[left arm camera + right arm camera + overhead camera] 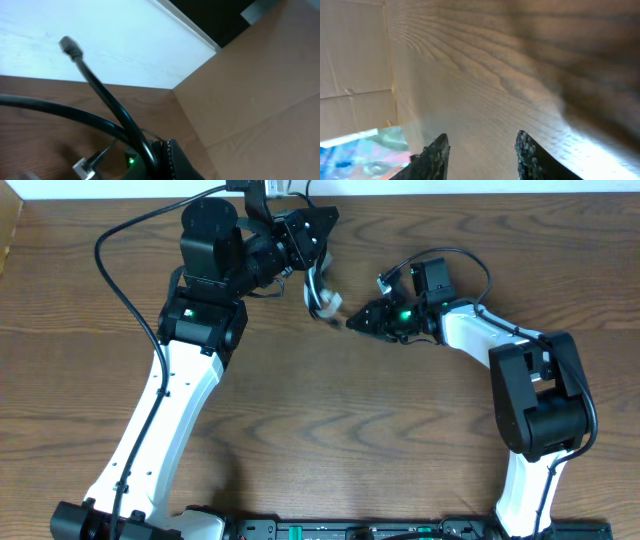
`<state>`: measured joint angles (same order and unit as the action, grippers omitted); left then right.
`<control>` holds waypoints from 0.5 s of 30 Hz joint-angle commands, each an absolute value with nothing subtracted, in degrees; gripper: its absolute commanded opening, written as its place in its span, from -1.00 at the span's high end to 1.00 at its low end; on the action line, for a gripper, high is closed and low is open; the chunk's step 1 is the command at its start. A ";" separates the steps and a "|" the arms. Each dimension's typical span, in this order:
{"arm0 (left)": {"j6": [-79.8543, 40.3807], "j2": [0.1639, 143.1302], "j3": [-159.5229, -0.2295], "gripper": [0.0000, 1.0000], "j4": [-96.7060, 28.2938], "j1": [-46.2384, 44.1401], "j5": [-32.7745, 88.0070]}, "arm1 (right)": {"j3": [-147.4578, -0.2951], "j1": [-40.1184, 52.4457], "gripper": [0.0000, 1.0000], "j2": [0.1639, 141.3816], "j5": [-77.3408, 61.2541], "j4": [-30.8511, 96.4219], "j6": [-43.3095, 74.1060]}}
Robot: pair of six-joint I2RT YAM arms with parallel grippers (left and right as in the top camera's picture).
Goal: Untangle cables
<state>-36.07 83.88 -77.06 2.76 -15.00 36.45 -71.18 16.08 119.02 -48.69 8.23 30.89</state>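
The cables (323, 298) hang as a small black and white bundle just above the wooden table (330, 430), under my left gripper (312, 260). That gripper is shut on the black cords. In the left wrist view the gripper (161, 156) pinches the black cables (107, 102); one rises to a small plug end (70, 47), and a white plug (82, 167) dangles lower left. My right gripper (353, 321) sits just right of the bundle, pointing at it. In the right wrist view the right gripper (482, 139) is open, with only table between its fingers.
The thick black robot cable (115, 275) loops over the table's left side. A brown cardboard wall (260, 90) and a white panel (100, 45) stand behind the left gripper. Cardboard (350, 65) also borders the table's far side in the right wrist view.
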 commanded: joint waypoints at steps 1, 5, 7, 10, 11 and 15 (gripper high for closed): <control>-40.01 83.68 -77.47 0.85 0.73 -14.92 27.49 | -71.35 14.41 0.14 112.42 -49.21 8.75 21.41; -49.32 83.85 -77.47 0.85 -5.54 -15.14 15.51 | -71.35 13.93 0.06 105.16 -47.79 10.76 14.87; -52.31 84.14 -77.47 0.85 -7.60 -15.62 12.62 | -71.35 13.89 0.02 102.28 -45.06 12.49 13.76; -55.24 85.08 -77.47 0.85 -10.70 -17.37 10.63 | -71.35 13.91 -0.01 98.48 -39.29 15.84 12.99; -55.22 85.45 -77.47 0.85 -11.14 -17.91 10.63 | -71.35 13.91 -0.01 97.71 -37.54 16.71 12.99; -55.20 87.83 -77.47 0.85 -12.99 -21.10 10.63 | -71.35 13.78 -0.01 96.29 -31.38 19.92 13.04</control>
<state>-53.01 85.73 -77.06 -12.45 -18.79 12.84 -71.20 13.93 96.57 -38.37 18.68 14.94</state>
